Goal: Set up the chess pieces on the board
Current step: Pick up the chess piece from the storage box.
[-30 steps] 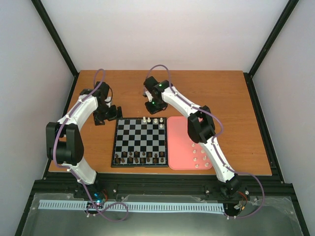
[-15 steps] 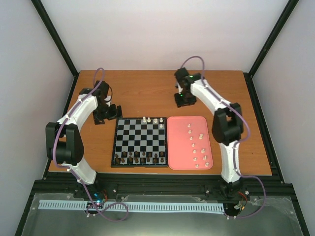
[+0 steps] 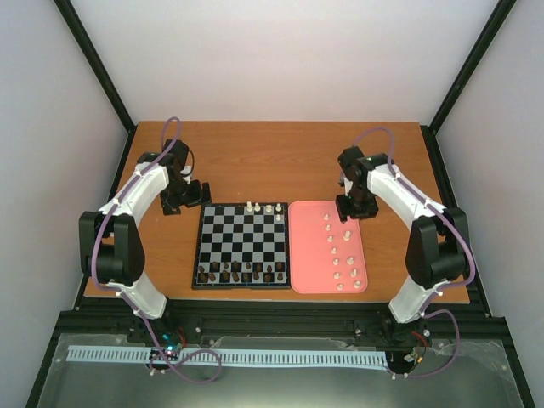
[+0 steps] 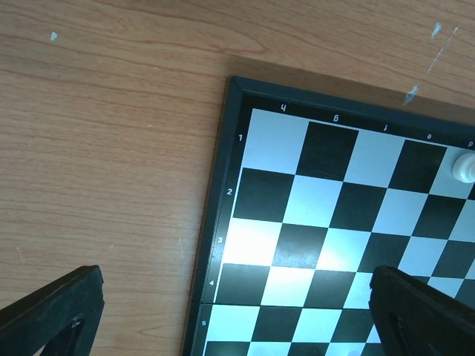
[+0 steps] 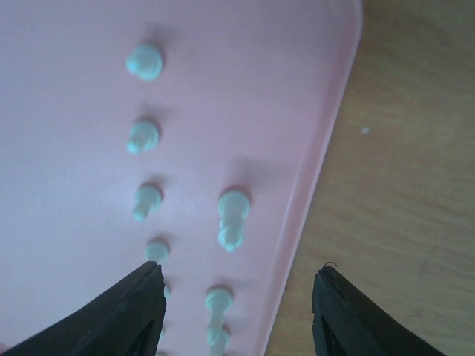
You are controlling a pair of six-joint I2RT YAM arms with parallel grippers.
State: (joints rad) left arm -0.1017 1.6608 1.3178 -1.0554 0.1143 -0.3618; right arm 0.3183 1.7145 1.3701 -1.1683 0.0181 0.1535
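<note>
Right gripper (image 5: 237,297): fingers spread, empty, hovering over the right rim of tray (image 5: 326,111). Just below: most white pieces (image 5: 233,215), standing loose on tray. Well to its left: board (image 3: 197,246), only a few white pieces placed along far rows. Left gripper (image 4: 237,297): spread, empty, above board's far left corner. Early stage; bulk of transfer outstanding.

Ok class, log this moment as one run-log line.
right gripper: open, over pink tray's far-right edge | left gripper: open, by board's far-left corner | white pieces: most on tray, few on board
</note>
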